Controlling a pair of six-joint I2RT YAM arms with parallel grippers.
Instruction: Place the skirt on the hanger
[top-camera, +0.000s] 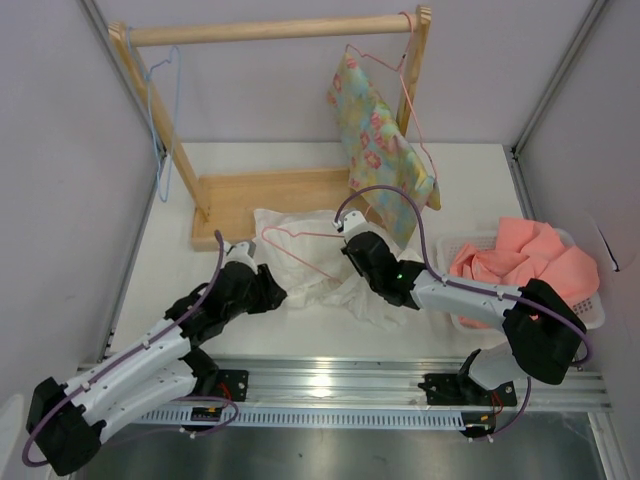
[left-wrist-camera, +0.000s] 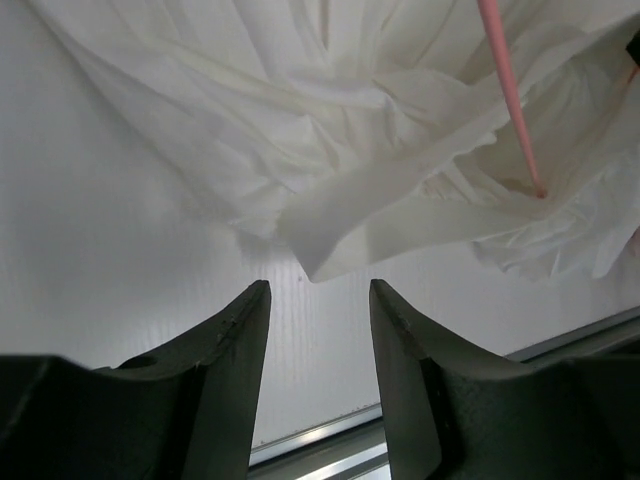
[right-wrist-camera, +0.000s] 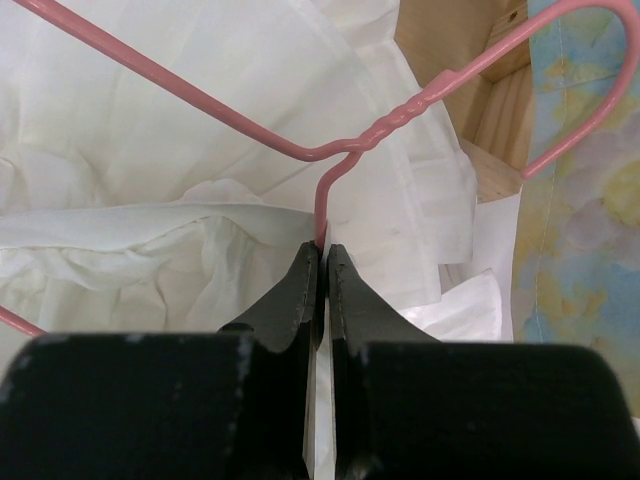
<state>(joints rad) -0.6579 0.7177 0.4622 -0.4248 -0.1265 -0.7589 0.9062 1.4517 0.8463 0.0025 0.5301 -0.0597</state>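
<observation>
Though thin, pink wire hanger (right-wrist-camera: 400, 115) atop crumpled, gauzy white skirt (right-wrist-camera: 150, 180).

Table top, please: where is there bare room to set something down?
Bare patches: left strip between the wall and the wooden rack base; back right corner behind the basket. Crowded mid-table: skirt, hanger, left gripper, right gripper.
</observation>
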